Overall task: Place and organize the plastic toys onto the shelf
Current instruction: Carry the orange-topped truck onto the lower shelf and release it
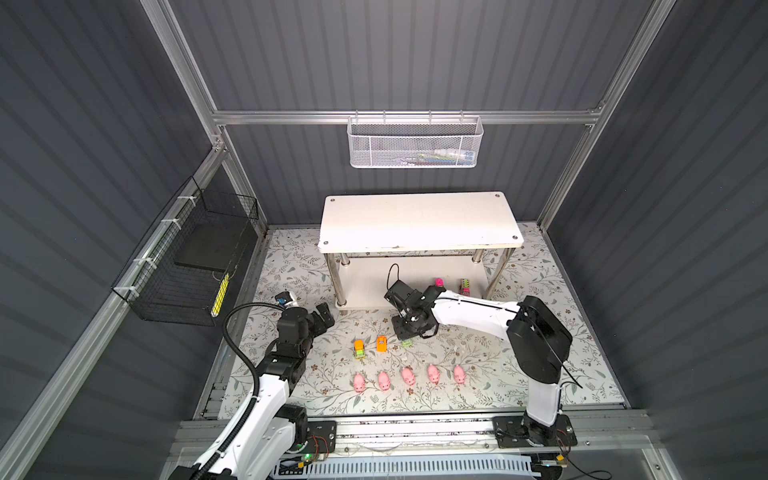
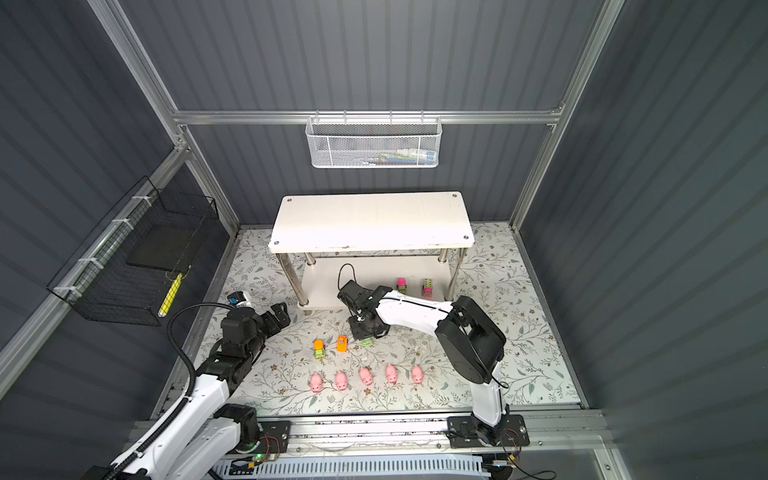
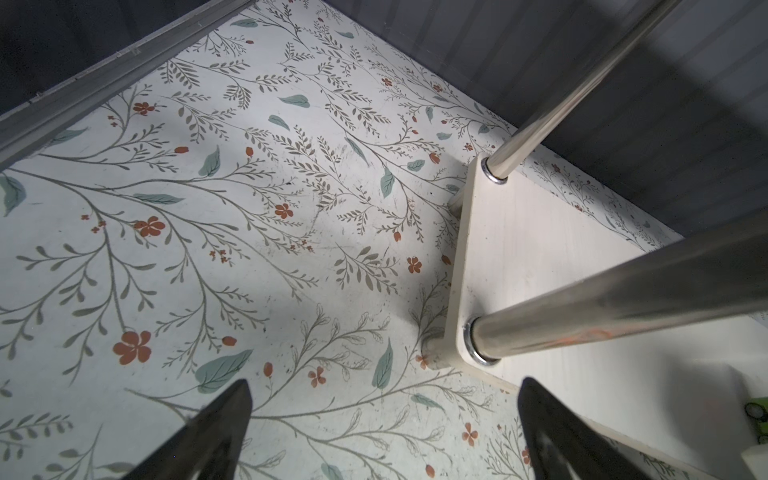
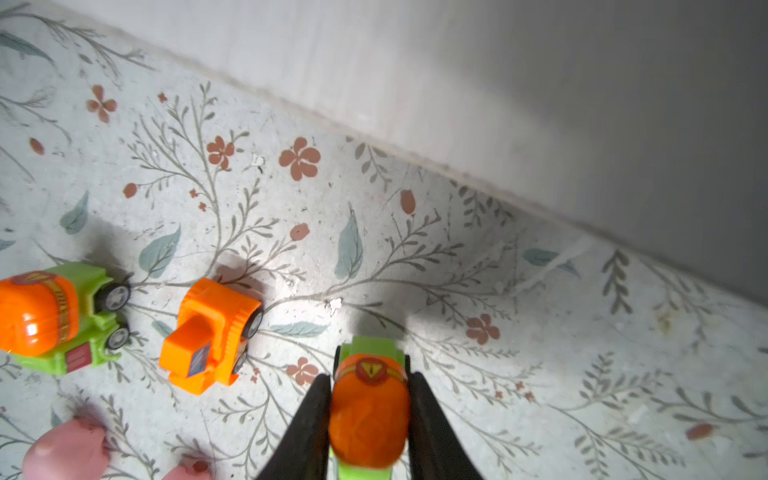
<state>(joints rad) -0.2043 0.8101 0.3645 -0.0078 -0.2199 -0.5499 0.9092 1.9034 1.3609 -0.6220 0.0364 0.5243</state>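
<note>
My right gripper (image 4: 370, 376) is shut on a lime truck with an orange drum (image 4: 368, 415), low over the floral mat in front of the shelf (image 1: 417, 222). Beside it stand an orange vehicle (image 4: 212, 336) and another lime-and-orange truck (image 4: 58, 318). Several pink pigs (image 1: 408, 376) stand in a row nearer the front. Two more vehicles, a pink one (image 1: 439, 282) and a lime-and-pink one (image 1: 464, 286), sit on the shelf's lower board. My left gripper (image 1: 322, 313) hangs open and empty by the shelf's left front leg (image 3: 582, 316).
A white mesh basket (image 1: 415, 143) hangs on the back rail. A black wire basket (image 1: 187, 266) is fixed to the left wall. Chrome legs (image 1: 334, 278) bound the shelf's lower tier. Aluminium rails edge the mat.
</note>
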